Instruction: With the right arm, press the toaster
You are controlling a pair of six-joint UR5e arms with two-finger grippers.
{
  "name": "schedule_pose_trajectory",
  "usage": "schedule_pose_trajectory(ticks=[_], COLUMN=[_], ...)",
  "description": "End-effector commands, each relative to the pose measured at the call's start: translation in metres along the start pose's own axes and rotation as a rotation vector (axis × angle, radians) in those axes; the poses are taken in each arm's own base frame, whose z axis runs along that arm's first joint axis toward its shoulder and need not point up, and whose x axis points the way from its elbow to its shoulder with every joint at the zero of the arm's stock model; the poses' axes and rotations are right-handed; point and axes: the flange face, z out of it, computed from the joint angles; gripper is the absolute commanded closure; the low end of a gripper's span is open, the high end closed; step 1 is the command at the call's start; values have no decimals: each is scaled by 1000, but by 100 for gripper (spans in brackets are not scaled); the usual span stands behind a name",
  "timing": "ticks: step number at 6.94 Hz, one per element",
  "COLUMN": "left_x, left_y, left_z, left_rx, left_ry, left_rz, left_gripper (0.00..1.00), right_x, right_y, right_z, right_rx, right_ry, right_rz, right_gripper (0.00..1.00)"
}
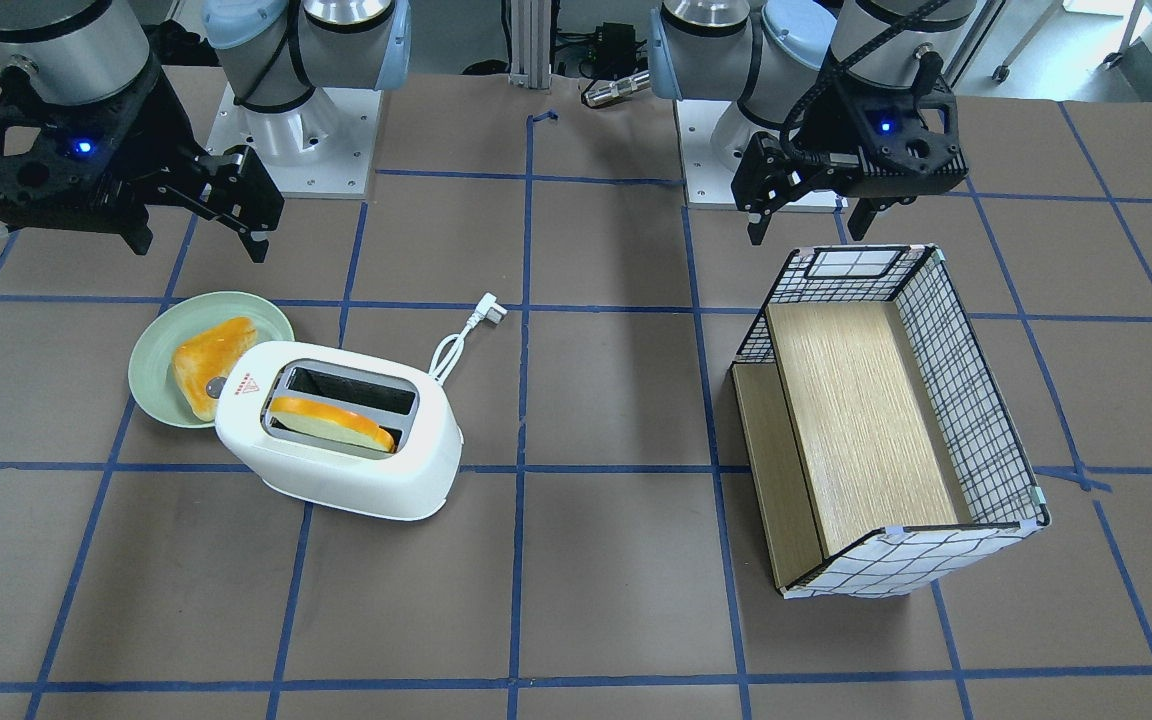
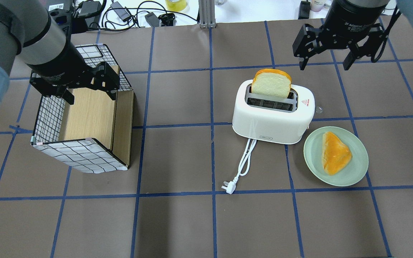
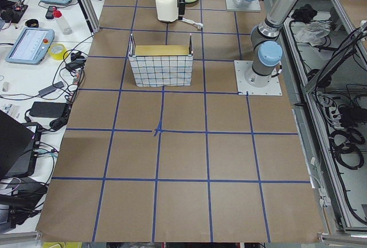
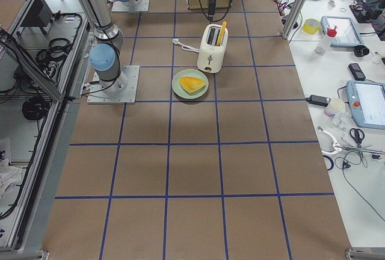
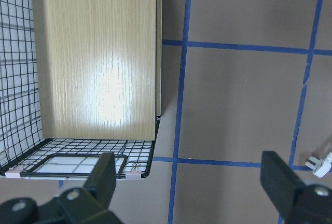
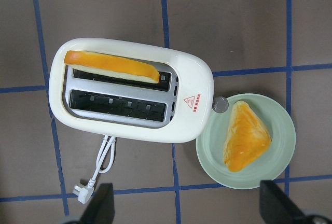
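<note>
Toaster (image 2: 274, 120), bread slice (image 2: 271, 83) standing proud, seemingly unpressed; right gripper (image 2: 324, 63) at overhead view's upper right, clear of it, spread wide, empty

I'm counting one glossy white rounded two-slot toaster (image 2: 273, 118), one white cord (image 2: 243, 162), one plug (image 2: 229, 187). I'm seeing two orange-crusted bread pieces: slice (image 2: 271, 84) in slot, wedge (image 2: 335, 152) on plate. One pale green round plate (image 2: 357, 172). One black wire-grid basket with wooden lining (image 2: 81, 154). I'm tallying two black two-finger grippers: left gripper (image 2: 91, 96), right gripper (image 2: 324, 66).
</note>
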Motion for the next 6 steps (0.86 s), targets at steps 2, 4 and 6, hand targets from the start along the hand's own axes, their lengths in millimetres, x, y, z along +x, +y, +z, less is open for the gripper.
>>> schedule_pose_trajectory(ticks=[2,4,6], left_x=[0,0,0], left_y=[0,0,0], left_z=[0,0,0], left_rx=[0,0,0], left_ry=[0,0,0], left_rz=[0,0,0], left_gripper=[0,0,0], right_x=[0,0,0], right_y=[0,-1,-1], right_z=[-1,0,0], right_rx=[3,9,9], right_ry=[2,0,-2], right_rz=[0,-2,1], right_gripper=[0,0,0])
